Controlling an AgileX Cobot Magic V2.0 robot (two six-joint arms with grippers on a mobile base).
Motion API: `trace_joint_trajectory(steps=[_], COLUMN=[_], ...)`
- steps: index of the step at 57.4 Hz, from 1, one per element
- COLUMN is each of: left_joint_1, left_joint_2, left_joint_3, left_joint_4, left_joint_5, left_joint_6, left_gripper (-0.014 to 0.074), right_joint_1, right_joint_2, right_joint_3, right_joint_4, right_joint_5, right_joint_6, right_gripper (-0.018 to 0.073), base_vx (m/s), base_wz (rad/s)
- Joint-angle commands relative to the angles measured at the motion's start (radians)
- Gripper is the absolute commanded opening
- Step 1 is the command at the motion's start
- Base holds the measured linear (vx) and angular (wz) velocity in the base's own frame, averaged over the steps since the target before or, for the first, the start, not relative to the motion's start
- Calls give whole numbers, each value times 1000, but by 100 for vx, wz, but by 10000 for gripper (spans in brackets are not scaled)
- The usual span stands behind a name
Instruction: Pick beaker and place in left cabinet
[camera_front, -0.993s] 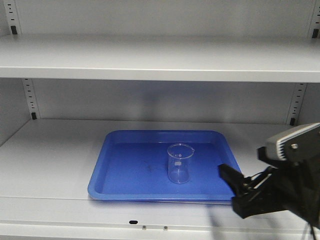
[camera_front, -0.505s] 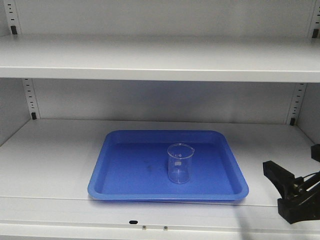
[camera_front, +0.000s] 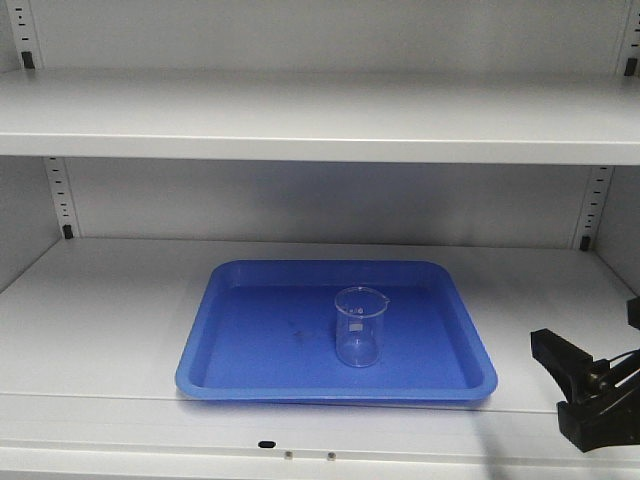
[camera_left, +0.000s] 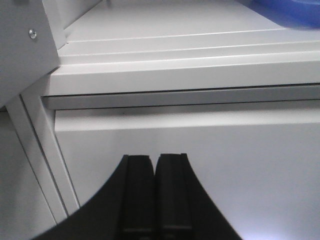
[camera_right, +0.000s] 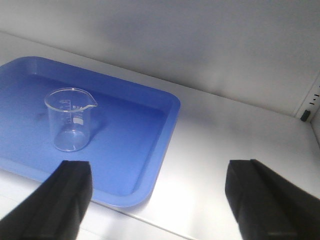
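From the front, the beaker (camera_front: 359, 327) stands upright in a blue tray (camera_front: 250, 350) on the lower cabinet (camera_front: 110, 310) shelf, the right claw (camera_front: 585, 400) at four o'clock, well apart; the left wrist shows the left claw (camera_left: 154, 165) pressed together below the shelf; the right wrist shows its fingers (camera_right: 70, 185) spread wide, nothing between them and the beaker (camera_right: 69, 119).

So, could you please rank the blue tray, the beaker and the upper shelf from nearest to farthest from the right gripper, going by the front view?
1. Blue tray: its right rim lies just left of the right gripper, on the same shelf.
2. Beaker: upright inside the tray, further left.
3. Upper shelf: well above, farthest.
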Motion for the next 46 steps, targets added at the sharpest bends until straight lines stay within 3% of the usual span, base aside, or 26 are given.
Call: trace_joint_trajectory(steps=[1,13,19,26,31,39,46], left_joint_1=[-1,-1,-1,-1,-1,-1,-1], left_joint_2=[-17,-17,-17,-17,-17,-17,-17], left_joint_3=[-9,-9,-9,-9,-9,-9,-9], left_joint_4=[-2,-2,-2,-2,-2,-2,-2], left_joint_5=[-83,-83,-83,-83,-83,-83,-83], left_joint_6=[-3,-3,-3,-3,-3,-3,-3], left_gripper=[4,4,4,4,4,4,4], right_joint_1=[-13,-151,-228,-323,-343,-347,-356], right_joint_2=[-18,-69,-110,-203,-281,-392,-496], right_joint_3=[-29,-29,-4,146,262,434,548], right_joint_4=[-23,215,290,412,441,446,509], right_joint_5=[-47,-41,-60,-212,-308,-403,-405], right_joint_6=[-28,-192,-293,-361,-363,-361,-389], right_gripper=[592,592,592,575,549,442,286], base_vx=[0,0,0,0,0,0,0], base_wz=[0,0,0,0,0,0,0])
